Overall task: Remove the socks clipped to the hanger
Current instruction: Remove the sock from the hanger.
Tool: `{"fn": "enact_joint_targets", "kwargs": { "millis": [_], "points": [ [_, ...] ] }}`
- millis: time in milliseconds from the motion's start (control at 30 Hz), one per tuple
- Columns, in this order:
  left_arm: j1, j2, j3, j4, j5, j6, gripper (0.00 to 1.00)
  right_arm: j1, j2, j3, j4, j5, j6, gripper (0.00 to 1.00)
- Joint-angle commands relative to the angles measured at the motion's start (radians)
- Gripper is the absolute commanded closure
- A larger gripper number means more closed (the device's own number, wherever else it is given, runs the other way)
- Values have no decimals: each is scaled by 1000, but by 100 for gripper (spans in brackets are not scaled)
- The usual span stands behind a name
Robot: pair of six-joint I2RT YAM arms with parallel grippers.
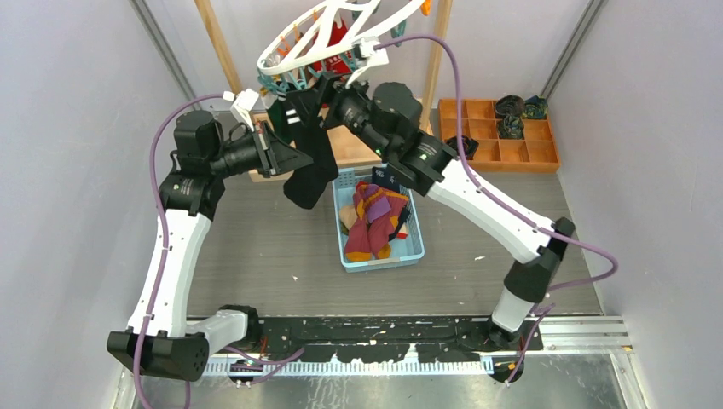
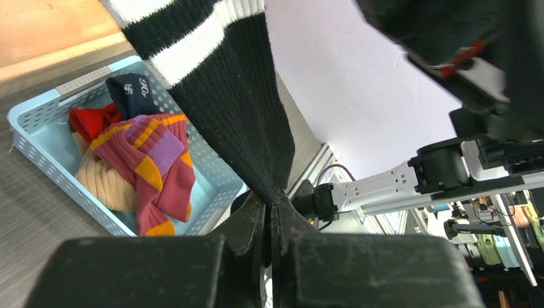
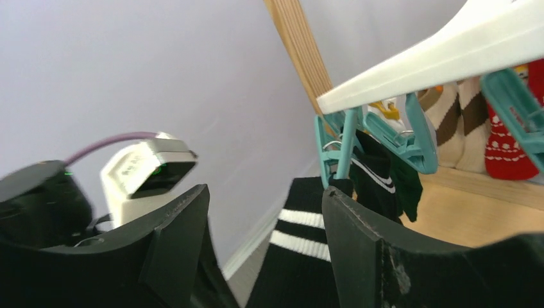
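One soft, light sock (image 2: 237,128) is pinched low in my left gripper (image 2: 272,205); my right gripper (image 3: 264,205), fingers spread, should squeeze its clip (image 3: 346,144).

Top external: sits high above and behind the arm bases, tilted down toward 12 o'clock. Stands far enough back to hold both arms whole, with the pale blue perforated plastic basket (image 1: 385,262) at centre and the large white plastic oval ring hanger (image 1: 298,58) at 12 o'clock.

Left wrist: sits right behind the left gripper (image 2: 272,204) and aims across and down past the black ribbed sock with white stripes (image 2: 237,109), very near, basket at 9 o'clock.

Right wrist: looks roughly level through the right gripper (image 3: 264,192), close under the hanger at 2 o'clock.

Shares that sock across all three views, the basket between top and left wrist, the hanger between top and right wrist.
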Motion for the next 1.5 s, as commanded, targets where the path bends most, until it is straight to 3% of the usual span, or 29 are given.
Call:
{"fn": "enact_joint_targets", "kwargs": {
  "millis": [0,567,800,1133,1333,1467],
  "points": [
    [-9,-33,45,-14,4,31,100,4,75,129,-109,15,-73,30],
    [-22,-29,45,-33,2,55,100,-7,258,353,-192,120,-311,33],
    [-23,-30,36,-35,5,56,100,-14,330,459,-195,121,-371,40],
    [-23,-35,15,-45,6,70,100,-34,360,484,-129,111,-360,52],
    [-25,-32,4,-47,5,72,100,-39,356,483,-101,82,-337,54],
    [-25,-32,0,-46,3,76,100,-44,353,484,-97,76,-314,61]
  ]
}}
